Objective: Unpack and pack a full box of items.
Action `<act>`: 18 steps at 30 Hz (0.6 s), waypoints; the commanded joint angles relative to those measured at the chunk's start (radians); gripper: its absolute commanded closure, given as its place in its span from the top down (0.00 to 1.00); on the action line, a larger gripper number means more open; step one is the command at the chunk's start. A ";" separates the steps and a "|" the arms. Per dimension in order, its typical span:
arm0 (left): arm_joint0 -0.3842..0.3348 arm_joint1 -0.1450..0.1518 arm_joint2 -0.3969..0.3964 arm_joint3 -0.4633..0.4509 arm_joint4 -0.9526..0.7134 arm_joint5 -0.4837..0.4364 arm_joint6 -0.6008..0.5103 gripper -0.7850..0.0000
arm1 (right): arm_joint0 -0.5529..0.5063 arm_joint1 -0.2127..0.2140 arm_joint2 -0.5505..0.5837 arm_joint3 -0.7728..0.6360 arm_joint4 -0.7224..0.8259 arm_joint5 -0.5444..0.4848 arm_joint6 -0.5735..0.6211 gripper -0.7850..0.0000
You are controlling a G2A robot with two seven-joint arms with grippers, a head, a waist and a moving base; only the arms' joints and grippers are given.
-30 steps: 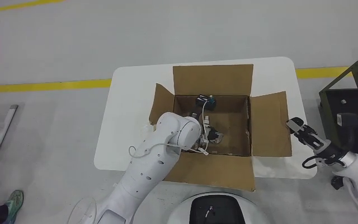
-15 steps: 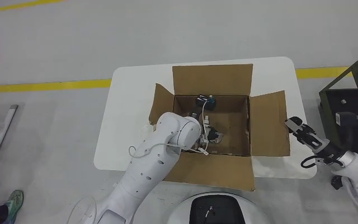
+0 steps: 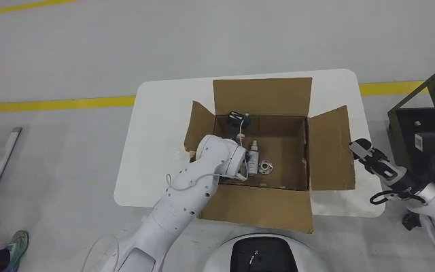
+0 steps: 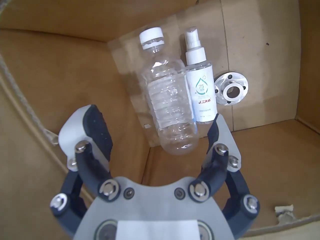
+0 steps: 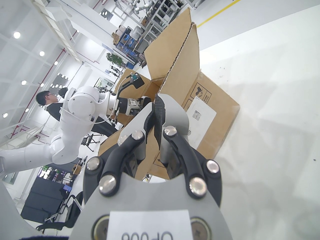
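Inside the cardboard box (image 4: 62, 76), the left gripper (image 4: 156, 117) hangs with its jaws spread wide and nothing between them, touching none of the contents. Just below its fingers (image 4: 96, 123) lies one clear plastic bottle (image 4: 167, 101), flat on the box floor against the side wall. Its base is nearest the gripper and its white cap (image 4: 151, 37) farthest. Touching that bottle on the side away from the wall is one white spray bottle (image 4: 201, 83), lying parallel with its nozzle pointing away from the gripper. Just beside the spray bottle sits one metal flange (image 4: 231, 91), lying flat with its hole facing up. That makes three items on the floor, one of each kind. Farther right, outside the box over the white table (image 3: 163, 136), the right gripper (image 5: 155, 103) has its pads closed on the edge of the box's right-hand flap.
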 commanded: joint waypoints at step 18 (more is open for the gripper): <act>-0.022 -0.061 0.037 0.169 0.000 -0.010 0.057 1.00 | -0.006 -0.003 -0.003 -0.002 -0.011 -0.002 -0.002 0.00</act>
